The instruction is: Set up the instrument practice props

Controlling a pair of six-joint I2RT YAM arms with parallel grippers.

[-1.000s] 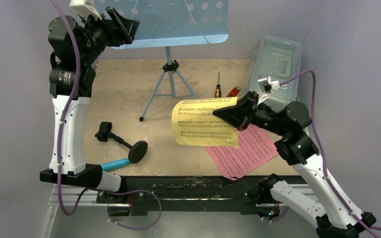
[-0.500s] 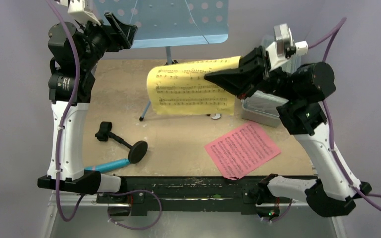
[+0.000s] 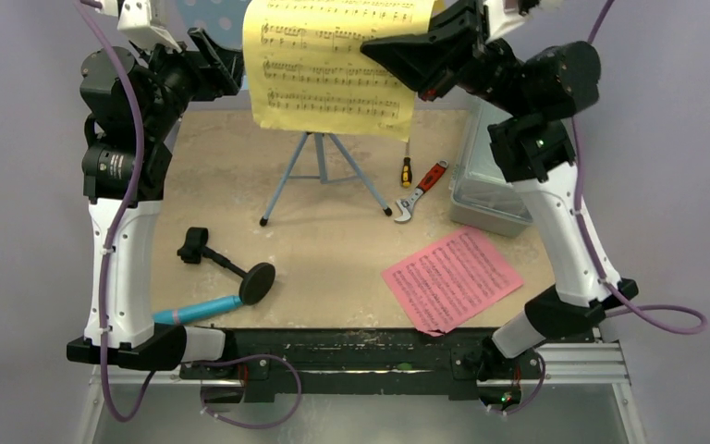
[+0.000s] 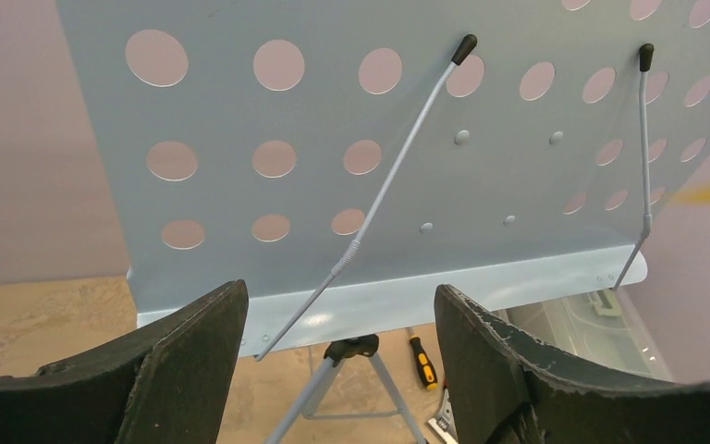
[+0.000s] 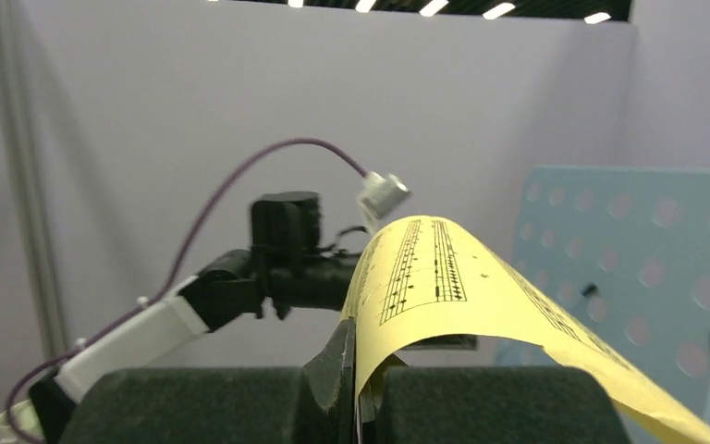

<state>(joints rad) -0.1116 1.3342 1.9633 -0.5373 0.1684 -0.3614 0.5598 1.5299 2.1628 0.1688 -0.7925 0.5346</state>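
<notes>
Tan scuffed tabletop (image 3: 333, 250), lilac walls (image 3: 675, 139); right claw (image 3: 370, 48) grips yellow page (image 3: 314, 74).

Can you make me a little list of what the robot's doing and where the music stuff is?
Right pincer: shut on the yellow page, held up near the music stand
Left pincer: open, facing the music stand
Pink page: flat on the table
Microphone: lying on the table
Mic stand: lying on its side beside the microphone
</notes>
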